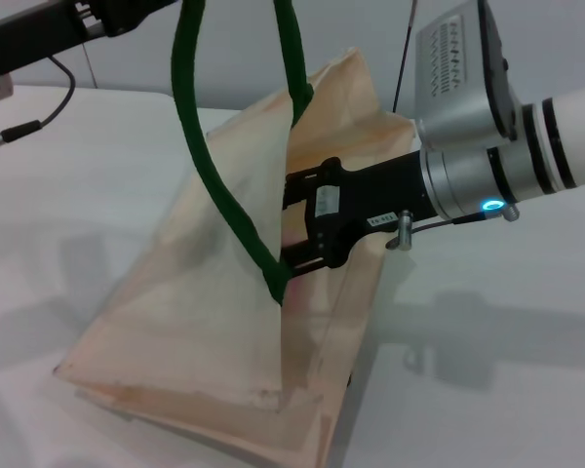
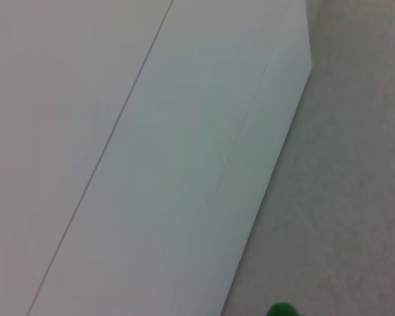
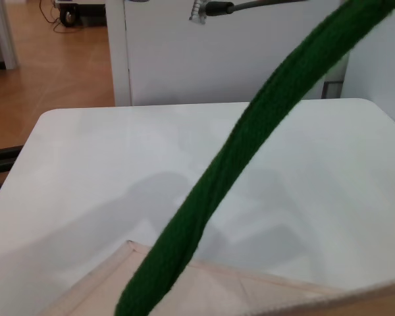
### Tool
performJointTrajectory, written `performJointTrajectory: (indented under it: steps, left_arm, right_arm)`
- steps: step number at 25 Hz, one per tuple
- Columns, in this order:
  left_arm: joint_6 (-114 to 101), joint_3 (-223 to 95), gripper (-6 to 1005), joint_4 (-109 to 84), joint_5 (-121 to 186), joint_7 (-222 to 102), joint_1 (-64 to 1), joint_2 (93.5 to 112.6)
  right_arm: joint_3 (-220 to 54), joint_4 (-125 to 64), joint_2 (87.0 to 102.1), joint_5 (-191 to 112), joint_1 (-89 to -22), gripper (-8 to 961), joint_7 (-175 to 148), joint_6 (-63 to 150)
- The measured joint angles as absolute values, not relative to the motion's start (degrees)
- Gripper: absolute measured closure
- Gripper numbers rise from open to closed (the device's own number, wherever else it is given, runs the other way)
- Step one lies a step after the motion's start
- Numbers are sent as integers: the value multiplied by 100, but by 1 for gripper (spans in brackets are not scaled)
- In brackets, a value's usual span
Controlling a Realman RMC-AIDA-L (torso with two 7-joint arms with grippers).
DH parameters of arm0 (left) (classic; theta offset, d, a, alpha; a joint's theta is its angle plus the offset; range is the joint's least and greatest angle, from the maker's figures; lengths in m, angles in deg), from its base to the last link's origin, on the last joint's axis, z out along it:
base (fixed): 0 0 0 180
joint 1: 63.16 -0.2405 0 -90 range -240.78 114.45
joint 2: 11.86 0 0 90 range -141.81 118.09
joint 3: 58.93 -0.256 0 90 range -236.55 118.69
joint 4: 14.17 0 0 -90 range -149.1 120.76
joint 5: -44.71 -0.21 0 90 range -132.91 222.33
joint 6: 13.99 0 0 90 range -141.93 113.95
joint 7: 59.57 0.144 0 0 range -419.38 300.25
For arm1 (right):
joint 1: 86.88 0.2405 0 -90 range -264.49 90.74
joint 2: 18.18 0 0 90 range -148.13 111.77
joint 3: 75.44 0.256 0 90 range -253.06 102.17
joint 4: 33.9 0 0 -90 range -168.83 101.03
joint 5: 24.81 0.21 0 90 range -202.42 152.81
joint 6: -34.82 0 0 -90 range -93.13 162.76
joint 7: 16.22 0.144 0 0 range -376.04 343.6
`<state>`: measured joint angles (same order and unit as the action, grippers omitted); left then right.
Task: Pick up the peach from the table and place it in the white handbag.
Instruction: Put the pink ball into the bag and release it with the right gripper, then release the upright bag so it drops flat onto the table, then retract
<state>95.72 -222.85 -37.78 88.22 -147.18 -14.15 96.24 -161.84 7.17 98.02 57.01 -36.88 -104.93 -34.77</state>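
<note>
The white handbag [image 1: 224, 322] stands tilted on the table with its mouth pulled open. Its dark green strap handles [image 1: 210, 175] rise taut out of the top of the head view, beside my left arm [image 1: 39, 29] at the upper left. My right gripper [image 1: 291, 226] reaches from the right into the bag's mouth, its black fingers [image 1: 302, 181] spread apart with a bit of pink seen between them. The peach is partly in view in the bag. The right wrist view shows one green strap [image 3: 230, 171] crossing in front and the bag's rim [image 3: 204, 289] below it. A bit of green strap [image 2: 283, 309] shows in the left wrist view.
The white table [image 1: 487, 370] surrounds the bag, and its far edge [image 3: 184, 106] shows in the right wrist view. A white cabinet [image 3: 217, 59] and wooden floor [image 3: 46, 59] lie beyond it. A black cable [image 1: 39, 122] hangs at the upper left.
</note>
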Motion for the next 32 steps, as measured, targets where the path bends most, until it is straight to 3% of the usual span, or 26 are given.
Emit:
performJointTrajectory:
  steps: [11,24,32]
  left_arm:
    - [9510,-22250,872,-3781,8826,-14682,-1534,9624]
    - [8839,-22268,871,-3751,9367,-14659,-1832,9699]
    - [8408,-22232,678,-3739,9485,-14306,-1933,9779]
  right_arm:
    - [-15138,785,9698,5488,-4061,69,-10456,-3610]
    - [-12446,1375,9770,5205,-5097,71,-10661,-3599]
    - [-12262,1291,9776,5999,-5400,72,-11258,-3612]
